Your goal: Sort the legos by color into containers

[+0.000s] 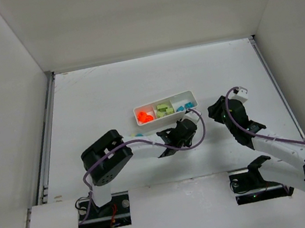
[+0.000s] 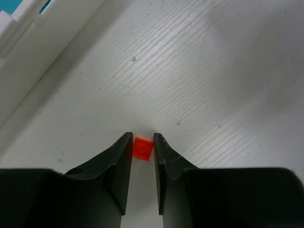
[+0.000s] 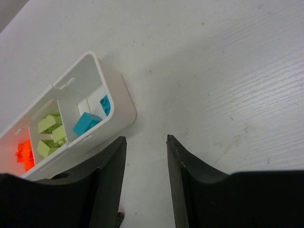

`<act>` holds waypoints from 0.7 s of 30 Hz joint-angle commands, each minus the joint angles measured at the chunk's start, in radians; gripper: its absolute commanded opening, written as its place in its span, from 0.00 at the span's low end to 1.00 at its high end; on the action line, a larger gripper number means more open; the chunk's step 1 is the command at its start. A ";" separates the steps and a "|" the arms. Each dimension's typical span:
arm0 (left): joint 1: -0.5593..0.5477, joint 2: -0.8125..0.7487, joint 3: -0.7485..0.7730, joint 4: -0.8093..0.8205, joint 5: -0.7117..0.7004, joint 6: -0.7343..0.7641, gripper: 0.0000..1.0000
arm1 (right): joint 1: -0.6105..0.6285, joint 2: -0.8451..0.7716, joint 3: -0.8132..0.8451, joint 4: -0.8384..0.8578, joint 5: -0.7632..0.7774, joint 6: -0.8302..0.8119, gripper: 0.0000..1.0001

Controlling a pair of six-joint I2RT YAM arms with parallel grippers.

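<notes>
White tabletop (image 1: 96, 94) (faint wood-grain streaks), plain white panels (image 1: 140, 10) boxing three sides, even diffuse light.

My left arm (image 1: 140, 145) stretches low toward the right, left gripper (image 2: 142, 141) pointing down, jaws pinched on a tiny orange-red brick (image 2: 142, 148). My right arm (image 1: 271, 149) angles up and left, right gripper (image 3: 146, 142) tilted down, jaws partly apart.

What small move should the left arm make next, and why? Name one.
Probably lift the left gripper straight up a little. Its jaws pinch the orange-red brick, which seems to rest on the table beside the tray. Lifting clear would let it carry the brick over the wall to the compartment holding the orange-red pile.
</notes>
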 commanded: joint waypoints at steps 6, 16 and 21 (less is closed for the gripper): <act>0.006 -0.045 -0.036 -0.099 -0.014 0.008 0.19 | -0.001 -0.016 0.014 0.052 -0.001 -0.001 0.46; 0.023 -0.150 -0.034 -0.114 -0.080 0.002 0.19 | -0.001 -0.027 0.010 0.052 -0.001 -0.001 0.46; 0.070 -0.235 -0.052 -0.116 -0.092 -0.026 0.19 | 0.001 -0.020 0.013 0.053 -0.001 -0.001 0.46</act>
